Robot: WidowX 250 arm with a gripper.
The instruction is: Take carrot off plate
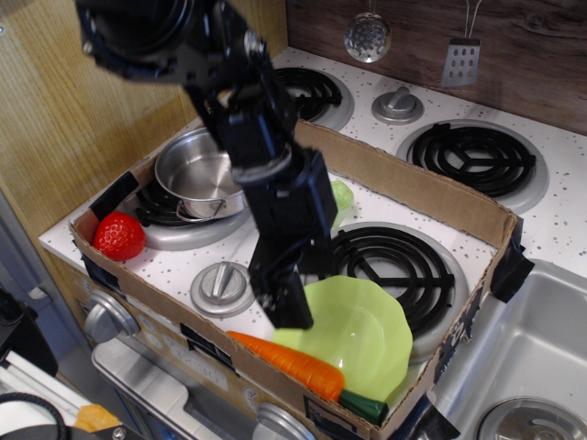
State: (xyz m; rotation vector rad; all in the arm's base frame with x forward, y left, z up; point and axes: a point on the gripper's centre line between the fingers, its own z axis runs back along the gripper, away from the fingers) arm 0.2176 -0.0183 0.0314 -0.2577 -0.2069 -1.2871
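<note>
The orange carrot (pixel 293 364) with its dark green stem end (pixel 364 406) lies along the front edge of the lime-green plate (pixel 367 330), leaning on the cardboard box wall. The plate sits at the front right of the box, partly over a black burner. My black gripper (pixel 286 310) hangs tip-down just above the plate's left rim, close above the carrot's middle. Its fingers are open. It holds nothing that I can see.
A steel pot (pixel 197 174) stands on the back left burner. A red strawberry (pixel 118 236) lies in the box's left corner. A small green thing (pixel 341 198) sits behind my arm. The cardboard box wall (pixel 431 197) surrounds the stovetop. A sink (pixel 523 367) is at right.
</note>
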